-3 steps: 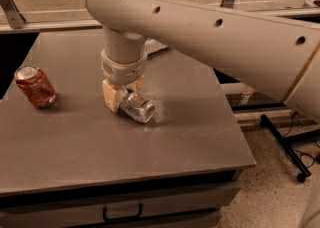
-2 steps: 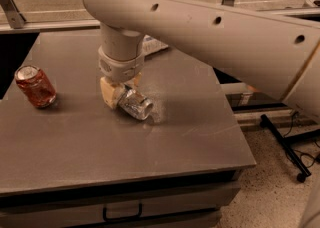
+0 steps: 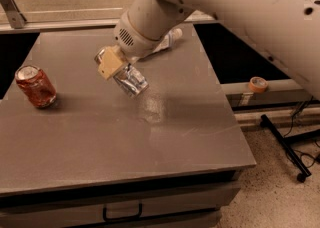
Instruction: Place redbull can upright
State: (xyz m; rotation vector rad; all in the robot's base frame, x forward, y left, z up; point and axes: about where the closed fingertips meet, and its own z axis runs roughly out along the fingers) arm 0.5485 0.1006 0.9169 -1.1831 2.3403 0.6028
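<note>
Progress looks about halfway: the gripper (image 3: 118, 70) is closed on the redbull can (image 3: 132, 81), gripping it near its upper end. One tan finger (image 3: 110, 63) lies flat against the can's side and the other is hidden behind it. The redbull can hangs over the middle of the table (image 3: 165, 137), tilted, with its lower end pointing down and to the right. Whether that end touches the surface I cannot tell. So the grasp is done, I judge, but the standing is not. What is left is to swing the redbull can to vertical, set its base flat on the table, and let go without knocking it over. The red can (image 3: 36, 87) stands well apart at the left edge, and a bottle (image 3: 171, 38) lies behind the arm, so neither crowds the spot
</note>
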